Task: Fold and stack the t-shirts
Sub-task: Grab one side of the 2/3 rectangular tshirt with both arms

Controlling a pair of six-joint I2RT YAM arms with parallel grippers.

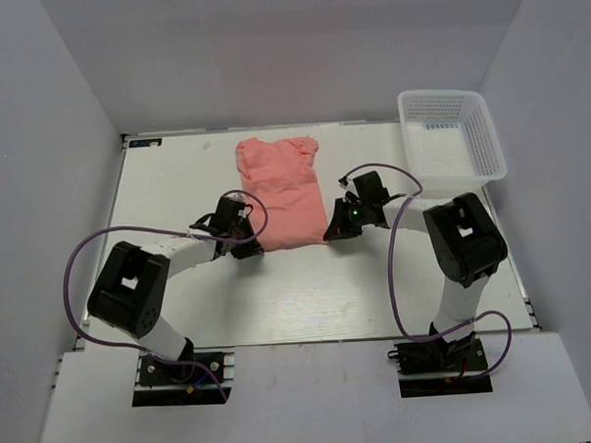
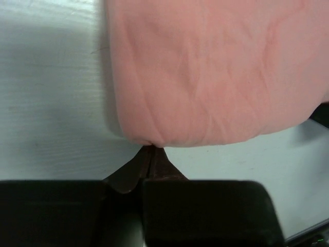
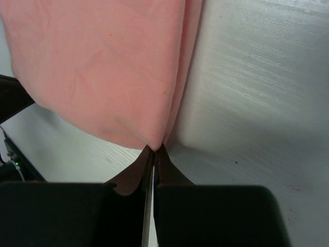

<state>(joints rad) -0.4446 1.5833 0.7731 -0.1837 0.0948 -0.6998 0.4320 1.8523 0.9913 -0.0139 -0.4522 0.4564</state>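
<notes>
Left gripper point(image 2: 152, 154) and right gripper point(image 3: 154, 154) pinch the near corners of the t-shirt point(image 1: 283, 198). Paired holds likely keep the fold even.

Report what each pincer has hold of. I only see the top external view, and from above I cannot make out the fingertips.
Observer: In the left wrist view, the left pincer is shut on a near corner of the t-shirt.
Operator: Give me the right side.
Observer: In the right wrist view, the right pincer is shut on the t-shirt's other near corner, where a folded edge runs down into the tips.
</notes>
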